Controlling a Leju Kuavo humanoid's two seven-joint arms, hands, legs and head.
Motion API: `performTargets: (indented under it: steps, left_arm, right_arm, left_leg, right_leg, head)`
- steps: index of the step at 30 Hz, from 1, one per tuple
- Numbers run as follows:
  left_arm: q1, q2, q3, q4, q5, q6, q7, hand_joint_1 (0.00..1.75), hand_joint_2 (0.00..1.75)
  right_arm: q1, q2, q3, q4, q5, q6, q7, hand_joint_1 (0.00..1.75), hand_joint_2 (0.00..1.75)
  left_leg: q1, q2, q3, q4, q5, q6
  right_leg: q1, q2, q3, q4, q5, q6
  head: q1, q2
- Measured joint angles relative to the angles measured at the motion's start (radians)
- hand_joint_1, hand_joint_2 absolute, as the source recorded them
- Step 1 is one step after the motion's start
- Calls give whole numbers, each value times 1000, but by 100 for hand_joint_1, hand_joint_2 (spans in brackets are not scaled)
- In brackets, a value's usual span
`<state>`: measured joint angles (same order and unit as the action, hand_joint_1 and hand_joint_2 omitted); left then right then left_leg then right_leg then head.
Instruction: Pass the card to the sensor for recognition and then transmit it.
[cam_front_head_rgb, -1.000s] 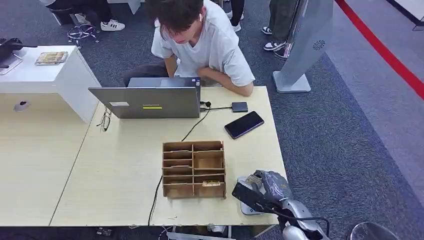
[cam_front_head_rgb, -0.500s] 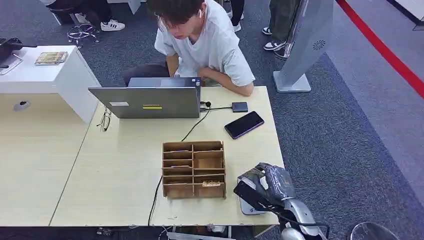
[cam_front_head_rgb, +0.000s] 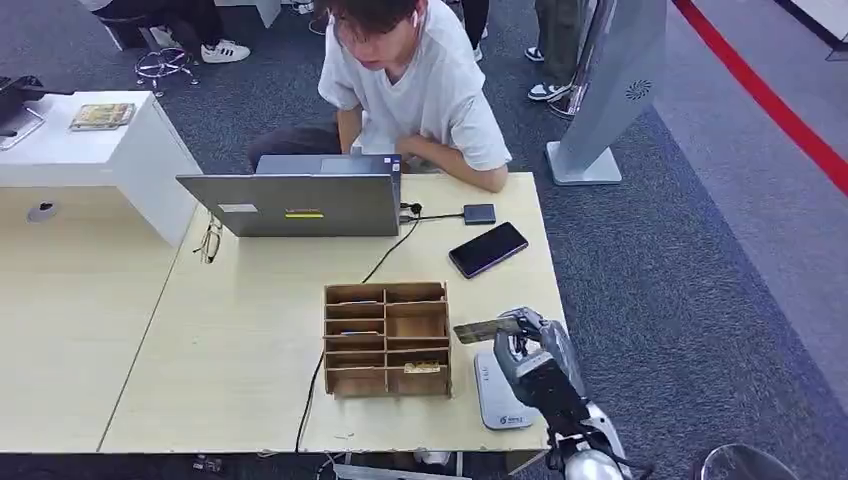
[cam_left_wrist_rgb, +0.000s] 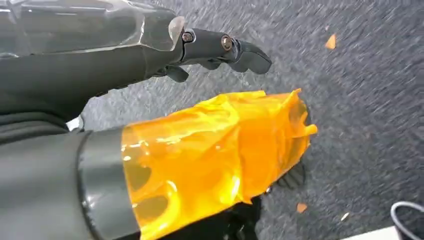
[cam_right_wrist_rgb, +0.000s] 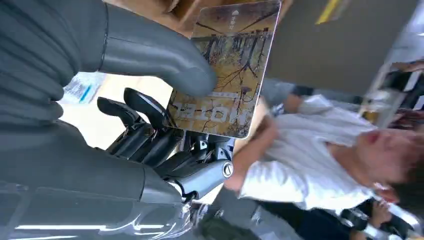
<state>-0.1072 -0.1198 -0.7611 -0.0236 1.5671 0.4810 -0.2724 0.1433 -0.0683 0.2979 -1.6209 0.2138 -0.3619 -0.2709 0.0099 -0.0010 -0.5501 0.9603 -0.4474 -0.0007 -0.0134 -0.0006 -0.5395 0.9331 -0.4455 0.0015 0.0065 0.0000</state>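
One card (cam_right_wrist_rgb: 226, 70), tree pic, printed txt.

The card (cam_front_head_rgb: 487, 328) is a thin rectangle printed with bare trees on a yellowish ground, held steeply tilted in the air well above the table. The sensor is a flat pale grey pad just right of the wooden organizer (cam_front_head_rgb: 387, 338).

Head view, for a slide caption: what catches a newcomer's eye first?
The right hand pinching a card above the white sensor at the table's near right corner. Next, the wooden organizer beside it, and the person seated behind the laptop.
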Motion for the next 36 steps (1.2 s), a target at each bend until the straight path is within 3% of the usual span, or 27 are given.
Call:
performTargets:
  steps: [3,12,21,36]
  left_arm:
    - [1,4,-5,2,3,-1,-5,0,0]
    - [1,9,-18,5,3,-3,-11,0,0]
    - [1,13,-25,6,3,-3,-12,0,0]
    - [1,13,-52,6,3,-1,-13,0,0]
  right_arm:
    - [7,12,-1,-31,-104,63,-54,175,175]
    - [16,30,-2,-65,-273,203,-110,175,175]
    - [10,39,3,-70,-280,246,-120,175,175]
    - [-86,47,85,-57,-265,290,-125,175,175]
  left_leg:
    - [0,0,0,0,0,0]
    - [0,0,0,0,0,0]
    - [0,0,0,0,0,0]
    - [0,0,0,0,0,0]
  right_leg:
    - [0,0,0,0,0,0]
    - [0,0,0,0,0,0]
    - [0,0,0,0,0,0]
    - [0,0,0,0,0,0]
  head:
    - [0,0]
    - [0,0]
    - [0,0]
    - [0,0]
